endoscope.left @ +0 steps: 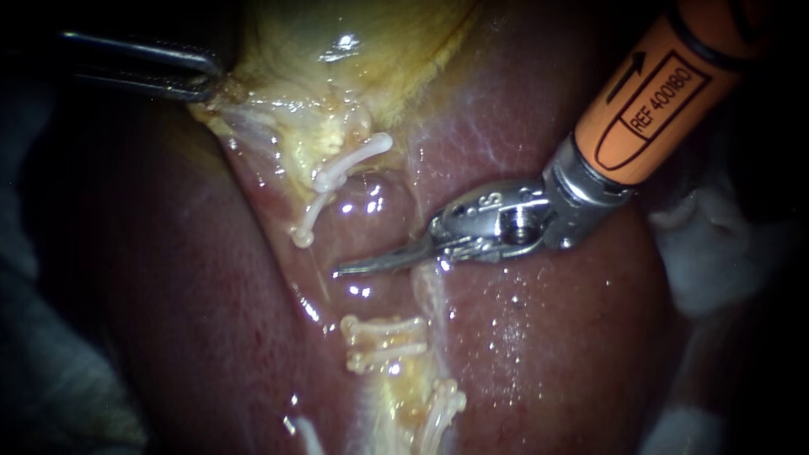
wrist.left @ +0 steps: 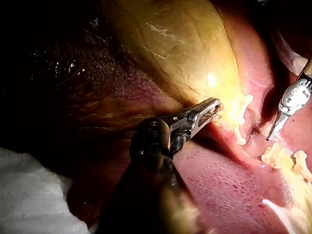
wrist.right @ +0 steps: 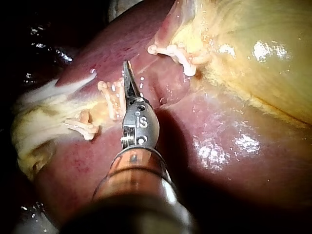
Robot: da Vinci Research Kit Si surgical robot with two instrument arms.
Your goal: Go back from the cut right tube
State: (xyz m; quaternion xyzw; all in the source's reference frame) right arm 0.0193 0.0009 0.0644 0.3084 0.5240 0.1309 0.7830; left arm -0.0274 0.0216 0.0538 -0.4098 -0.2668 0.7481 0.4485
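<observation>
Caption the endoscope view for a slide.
Right instrument, jaws shut, over the liver between upper clips and lower clips; left instrument grips the gallbladder.

1. Surgical bench, I judge: bare liver (endoscope.left: pixel 548 354) and gallbladder (endoscope.left: pixel 371 50), white cloth (wrist.left: pixel 34 195) beside them.
2. White clips (endoscope.left: pixel 383 333) on the tissue; all dark beyond my lit field.

You have the liver (endoscope.left: pixel 168 278) across most of the field, dark red and wet with glints. The yellow gallbladder (endoscope.left: pixel 362 50) lies over its upper part. Two white upper clips (endoscope.left: pixel 341 177) sit just below the gallbladder, touching each other. The lower clips (endoscope.left: pixel 383 341) lie side by side, nearer the liver's lower edge. White cloth (endoscope.left: pixel 716 253) shows past the liver's right edge.
</observation>
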